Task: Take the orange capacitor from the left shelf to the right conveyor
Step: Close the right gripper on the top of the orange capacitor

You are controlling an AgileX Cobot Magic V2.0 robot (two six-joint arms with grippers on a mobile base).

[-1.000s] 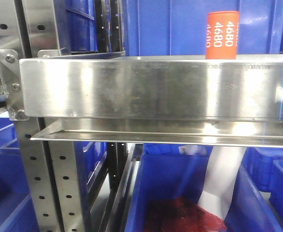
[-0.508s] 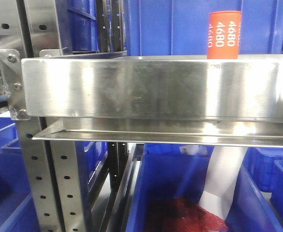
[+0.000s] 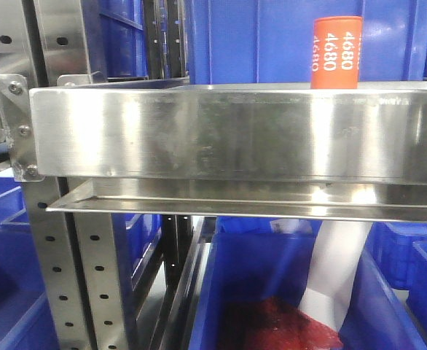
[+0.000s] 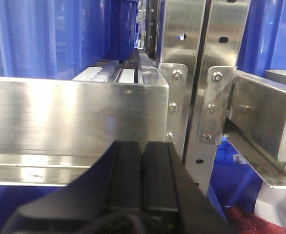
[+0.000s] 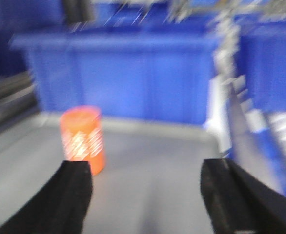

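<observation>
Capacitor (image 3: 337, 52) stands upright on the shelf (image 3: 235, 131), just ahead of the right gripper (image 5: 150, 195), whose jaws are spread wide. The left gripper (image 4: 143, 178) is pressed together, empty.

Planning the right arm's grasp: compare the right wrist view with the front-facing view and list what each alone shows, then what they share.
Right wrist only: the open right end effector and the shelf floor under the orange can. Front-facing only: the shelf's tall front lip, the perforated post, a bin with red contents below. Both: the standing can and blue bins behind it.
</observation>
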